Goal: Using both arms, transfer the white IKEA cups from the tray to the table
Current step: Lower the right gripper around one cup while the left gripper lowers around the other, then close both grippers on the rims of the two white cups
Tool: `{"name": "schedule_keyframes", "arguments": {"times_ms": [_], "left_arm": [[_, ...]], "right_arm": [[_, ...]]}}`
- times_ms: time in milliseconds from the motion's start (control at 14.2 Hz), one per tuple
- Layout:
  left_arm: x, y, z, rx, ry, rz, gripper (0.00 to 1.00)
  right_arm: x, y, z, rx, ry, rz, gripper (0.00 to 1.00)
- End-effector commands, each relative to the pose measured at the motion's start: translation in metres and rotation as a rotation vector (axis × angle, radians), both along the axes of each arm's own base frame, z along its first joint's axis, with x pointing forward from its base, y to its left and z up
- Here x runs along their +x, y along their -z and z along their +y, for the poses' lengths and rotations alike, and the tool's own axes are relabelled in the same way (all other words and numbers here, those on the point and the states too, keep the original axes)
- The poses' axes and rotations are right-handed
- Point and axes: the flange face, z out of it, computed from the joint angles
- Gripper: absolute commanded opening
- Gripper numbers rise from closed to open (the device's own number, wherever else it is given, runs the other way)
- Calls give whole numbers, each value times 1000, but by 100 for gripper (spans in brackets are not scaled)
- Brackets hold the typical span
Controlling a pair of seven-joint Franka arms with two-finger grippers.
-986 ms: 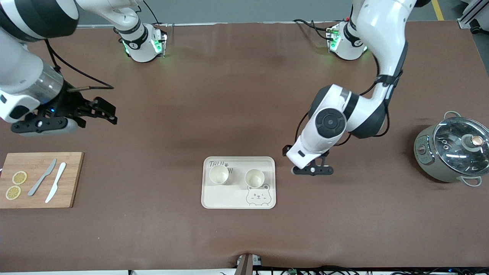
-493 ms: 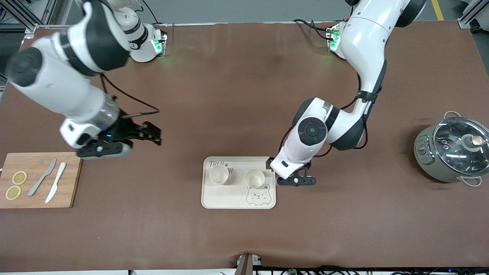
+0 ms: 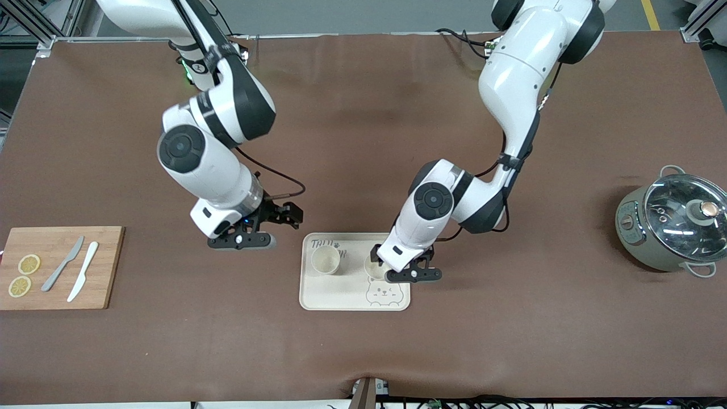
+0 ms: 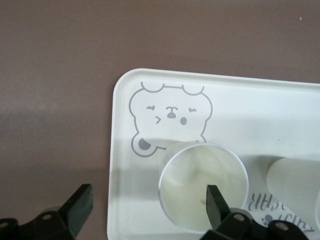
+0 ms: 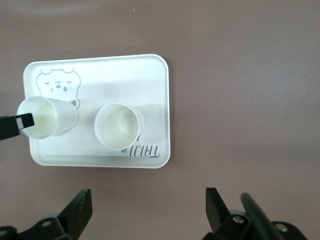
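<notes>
Two white IKEA cups stand upright on a cream tray (image 3: 341,295) with a bear drawing. One cup (image 3: 325,259) is toward the right arm's end. The other cup (image 3: 375,266) stands by the bear, partly hidden by the left arm. My left gripper (image 3: 404,271) hangs open over that cup (image 4: 200,190); one finger (image 4: 215,202) is above its mouth, the other is past the tray's edge (image 4: 117,150). My right gripper (image 3: 282,217) is open over bare table beside the tray, empty (image 5: 147,210), with both cups (image 5: 117,125) (image 5: 45,117) ahead of it.
A wooden cutting board (image 3: 102,267) with two knives and lemon slices lies at the right arm's end. A grey pot with a glass lid (image 3: 673,221) stands at the left arm's end. Brown table surrounds the tray.
Both arms swung in toward the tray. The left gripper moved from beside the tray to over the bear-side cup. The right gripper came from above the cutting board's end to beside the tray.
</notes>
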Motion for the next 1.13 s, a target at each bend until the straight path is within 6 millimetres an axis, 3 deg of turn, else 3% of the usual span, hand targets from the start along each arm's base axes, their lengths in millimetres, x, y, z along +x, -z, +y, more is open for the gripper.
{"name": "schedule_keyframes", "arguments": {"times_ms": [0, 282, 775, 845, 915, 1056], "left_arm": [[8, 1, -8, 3, -14, -53, 100], [13, 6, -5, -24, -35, -89, 100], [8, 23, -6, -10, -38, -71, 100], [7, 25, -7, -21, -68, -59, 89], [4, 24, -10, -50, -170, -36, 1], [-2, 28, -16, -29, -173, -44, 0]], "right_arm": [[-1, 42, 23, -14, 63, -8, 100], [0, 110, 42, -2, 92, -48, 100], [4, 155, 53, 29, 140, -103, 100], [4, 159, 53, 30, 143, -106, 100], [4, 159, 53, 30, 143, -106, 92], [2, 158, 57, 32, 138, -110, 55]]}}
